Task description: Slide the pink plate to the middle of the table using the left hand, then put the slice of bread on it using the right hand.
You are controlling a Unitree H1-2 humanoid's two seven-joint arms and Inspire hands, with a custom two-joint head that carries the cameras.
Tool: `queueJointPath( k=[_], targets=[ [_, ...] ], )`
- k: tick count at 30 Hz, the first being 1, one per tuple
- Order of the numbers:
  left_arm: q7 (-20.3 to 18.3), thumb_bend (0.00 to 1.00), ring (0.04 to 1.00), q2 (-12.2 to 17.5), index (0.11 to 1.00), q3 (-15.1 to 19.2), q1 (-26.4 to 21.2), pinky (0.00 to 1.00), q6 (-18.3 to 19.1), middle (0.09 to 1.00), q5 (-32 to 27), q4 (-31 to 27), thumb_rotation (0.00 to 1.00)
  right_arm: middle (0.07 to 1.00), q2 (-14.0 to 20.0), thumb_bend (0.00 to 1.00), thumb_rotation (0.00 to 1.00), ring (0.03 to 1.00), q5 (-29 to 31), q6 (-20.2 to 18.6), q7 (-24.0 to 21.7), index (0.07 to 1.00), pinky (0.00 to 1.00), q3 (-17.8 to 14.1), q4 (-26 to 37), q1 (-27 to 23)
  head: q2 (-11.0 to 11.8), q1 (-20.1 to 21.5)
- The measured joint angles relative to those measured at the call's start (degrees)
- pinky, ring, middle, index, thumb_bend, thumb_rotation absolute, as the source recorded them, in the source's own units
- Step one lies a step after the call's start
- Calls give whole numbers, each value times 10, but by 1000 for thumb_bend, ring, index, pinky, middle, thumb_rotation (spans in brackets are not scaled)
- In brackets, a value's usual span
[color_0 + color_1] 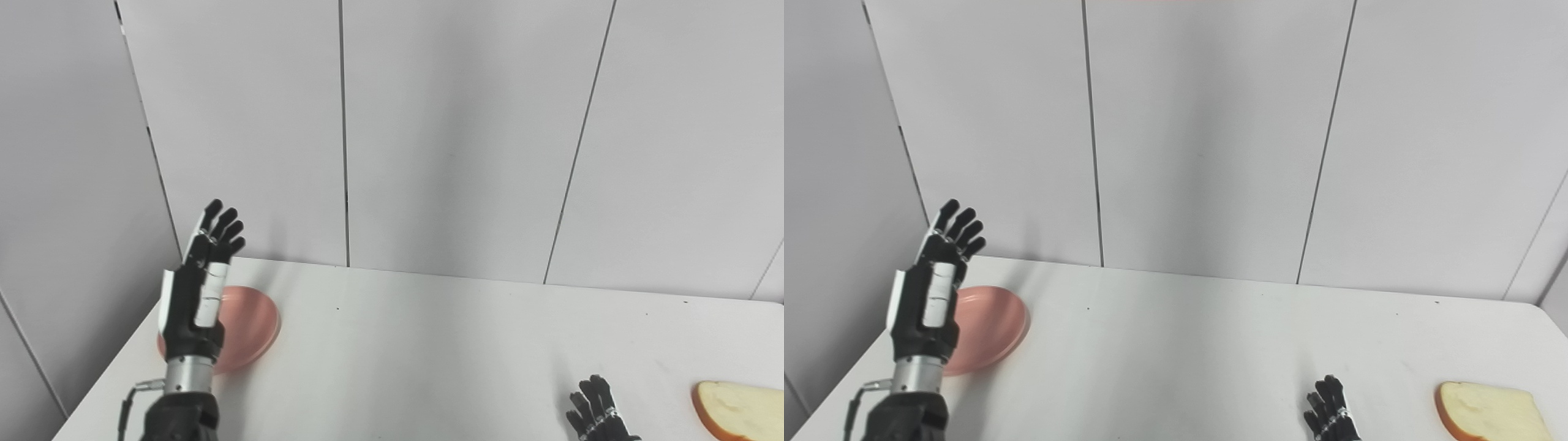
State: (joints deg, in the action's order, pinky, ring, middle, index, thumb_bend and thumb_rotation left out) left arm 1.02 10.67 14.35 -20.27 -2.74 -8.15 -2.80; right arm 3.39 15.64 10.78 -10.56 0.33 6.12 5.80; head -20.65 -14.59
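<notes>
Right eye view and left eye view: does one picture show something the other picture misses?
Only the right eye view shows the whole slice of bread and the table's rounded far right corner. Only the left eye view shows more wall to the left of the table; there the bread is cut off by the picture's right edge. Both show the raised left robot hand, open and empty, in front of the pink plate at the table's left, and the right robot hand open, low near the bread.
</notes>
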Motion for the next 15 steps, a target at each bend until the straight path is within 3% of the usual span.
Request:
queueJointPath(
  k=[4,9,15],
  targets=[
    [-28,897,895,58,888,11,-15,852,14,875,-34,19,859,1000,0,761,1000,1000,0,0,0,1000,1000,-1,0,1,0,0],
    [-60,920,877,90,864,23,-38,828,15,850,-74,82,869,1000,0,755,1000,1000,0,0,0,1000,1000,-2,0,1,-3,0],
    [-83,957,873,106,882,34,-66,839,13,839,-100,171,849,1000,-2,753,1000,1000,0,0,1,1000,1000,-1,0,1,-5,4]
  ],
)
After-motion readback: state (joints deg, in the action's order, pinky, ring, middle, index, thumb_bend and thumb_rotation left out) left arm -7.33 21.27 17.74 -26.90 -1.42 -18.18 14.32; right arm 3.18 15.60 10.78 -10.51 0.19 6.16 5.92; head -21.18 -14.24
